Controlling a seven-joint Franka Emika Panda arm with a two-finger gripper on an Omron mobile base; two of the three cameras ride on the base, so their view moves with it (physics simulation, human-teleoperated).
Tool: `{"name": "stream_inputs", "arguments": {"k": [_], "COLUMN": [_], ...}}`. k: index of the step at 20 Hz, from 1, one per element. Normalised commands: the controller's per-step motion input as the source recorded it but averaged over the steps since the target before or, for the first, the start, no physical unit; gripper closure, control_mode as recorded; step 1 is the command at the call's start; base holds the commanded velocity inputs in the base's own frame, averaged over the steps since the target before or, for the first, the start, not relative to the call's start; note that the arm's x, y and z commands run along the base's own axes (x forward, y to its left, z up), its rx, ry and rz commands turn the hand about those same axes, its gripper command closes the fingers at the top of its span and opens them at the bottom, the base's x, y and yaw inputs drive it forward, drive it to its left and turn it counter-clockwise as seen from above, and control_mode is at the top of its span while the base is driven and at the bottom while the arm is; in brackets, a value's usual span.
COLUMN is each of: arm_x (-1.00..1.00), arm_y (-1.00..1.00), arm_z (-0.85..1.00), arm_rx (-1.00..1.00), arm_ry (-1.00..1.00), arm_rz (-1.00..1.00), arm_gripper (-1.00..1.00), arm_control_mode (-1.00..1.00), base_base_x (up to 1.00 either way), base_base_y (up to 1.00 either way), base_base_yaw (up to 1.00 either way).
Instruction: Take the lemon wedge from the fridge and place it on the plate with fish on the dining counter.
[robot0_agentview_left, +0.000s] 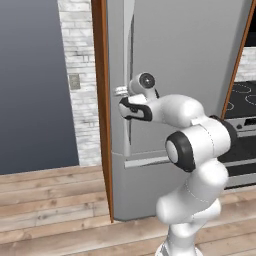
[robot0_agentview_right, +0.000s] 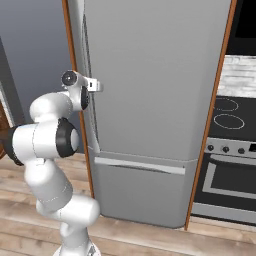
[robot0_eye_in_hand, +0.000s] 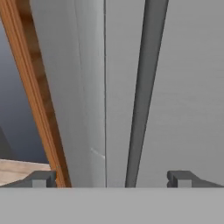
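fridge (robot0_agentview_left: 185, 75): door closed, so the lemon wedge is presumably inside, out of sight.
handle (robot0_eye_in_hand: 142, 96): long vertical bar near the door's left edge.
gripper (robot0_eye_in_hand: 113, 178): fingers spread wide, one each side of the handle, not yet clamped.
reason: the hand seems lined up to grab the bar and pull.
next: close, then swing the door open.

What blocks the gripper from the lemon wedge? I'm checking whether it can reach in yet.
The tall grey fridge's shut door does; the open gripper faces its long vertical handle.
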Motion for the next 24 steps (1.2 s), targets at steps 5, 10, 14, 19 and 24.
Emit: {"name": "stream_inputs", "arguments": {"k": [5,10,14,19,24], "arm_x": [0.46,0.52,0.58,0.03,-0.88], "arm_y": [0.16,0.15,0.06,0.0,-0.79], "arm_z": [-0.08,-0.09,-0.05,0.0,0.0], "arm_rx": [0.0,0.0,-0.01,0.0,0.03], "arm_ry": [0.0,0.0,0.0,0.0,-0.12], "arm_rz": [0.0,0.0,0.0,-0.01,-0.11], "arm_gripper": [-1.0,-1.0,1.0,1.0,1.0], "arm_control_mode": [-1.0,-1.0,-1.0,-1.0,-1.0], "base_base_x": [0.0,0.0,0.0,0.0,0.0], "base_base_y": [0.0,0.0,0.0,0.0,0.0], "base_base_yaw": [0.0,0.0,0.0,0.0,0.0]}}
